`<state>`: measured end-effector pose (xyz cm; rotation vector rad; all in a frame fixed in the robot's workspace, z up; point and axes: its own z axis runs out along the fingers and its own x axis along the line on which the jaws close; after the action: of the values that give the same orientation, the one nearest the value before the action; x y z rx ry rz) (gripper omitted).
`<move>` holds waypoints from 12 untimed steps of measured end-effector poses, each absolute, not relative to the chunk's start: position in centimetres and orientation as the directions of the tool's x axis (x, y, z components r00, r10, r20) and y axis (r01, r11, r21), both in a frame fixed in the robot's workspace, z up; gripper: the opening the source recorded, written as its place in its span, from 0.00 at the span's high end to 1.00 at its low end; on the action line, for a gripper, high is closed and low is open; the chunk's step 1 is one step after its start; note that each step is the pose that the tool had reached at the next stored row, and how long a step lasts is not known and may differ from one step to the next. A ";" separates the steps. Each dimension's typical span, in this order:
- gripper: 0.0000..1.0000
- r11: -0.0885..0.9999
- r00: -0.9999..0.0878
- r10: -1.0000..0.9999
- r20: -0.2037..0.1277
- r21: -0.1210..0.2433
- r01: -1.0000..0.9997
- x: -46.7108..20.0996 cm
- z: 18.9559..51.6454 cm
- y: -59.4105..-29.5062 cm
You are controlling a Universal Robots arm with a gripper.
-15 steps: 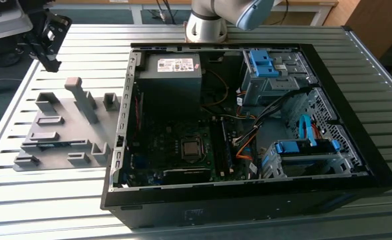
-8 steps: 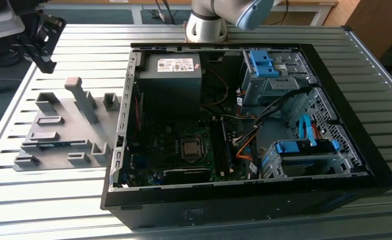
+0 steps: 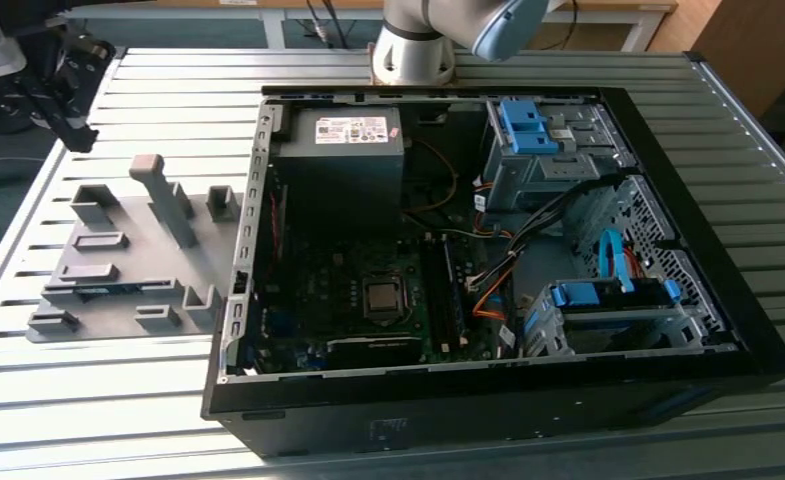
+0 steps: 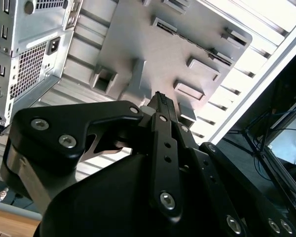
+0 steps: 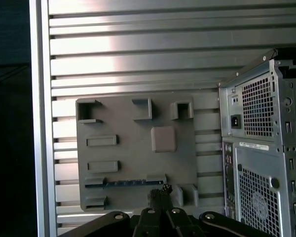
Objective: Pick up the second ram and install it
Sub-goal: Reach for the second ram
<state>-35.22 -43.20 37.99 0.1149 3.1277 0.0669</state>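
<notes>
At the exterior view's left, the grey fixture plate (image 3: 132, 262) lies on the slatted table (image 3: 99, 400). The second ram (image 3: 115, 289) rests in a slot along the plate's near side, its long axis running across the view from left to right. A tall grey post (image 3: 168, 205) stands farther back on the same plate. To the right sits the open computer case (image 3: 499, 405). The arm (image 3: 412, 45) rises from behind the case's far wall and is cut off at the frame's edge.

In the first wrist view the gripper (image 5: 161, 190) hangs over the plate, its fingertips drawn together on nothing. The second ram (image 5: 121, 182) lies crosswise to them, and its case-side end appears just beside the tips. Since so much of the plate shows, the fingers are probably well above the strip and not touching it. In the second wrist view the gripper (image 4: 160, 98) likewise shows its tips met, with nothing between them.

The memory slots on the motherboard (image 3: 352, 300) are too dark and too crossed by cables to tell which one is free.
</notes>
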 end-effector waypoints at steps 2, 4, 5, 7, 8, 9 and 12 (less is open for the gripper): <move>0.89 0.996 -0.997 0.074 -0.009 0.043 0.073 -35.6 38.0 -43.4; 0.89 0.996 -0.997 0.073 -0.009 0.043 0.073 -36.1 38.0 -43.6; 0.89 0.996 -0.997 0.073 -0.009 0.043 0.073 -36.4 38.0 -43.7; 0.89 0.996 -0.997 0.073 -0.009 0.043 0.072 -36.9 38.0 -43.8; 0.89 0.996 -0.997 0.073 -0.009 0.043 0.072 -37.2 38.0 -43.9; 0.89 0.996 -0.997 0.073 -0.009 0.043 0.072 -37.4 38.0 -43.9; 0.89 0.996 -0.997 0.073 -0.009 0.043 0.072 -38.0 38.0 -44.0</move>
<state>-38.03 -44.01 37.98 0.1136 3.1279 0.0667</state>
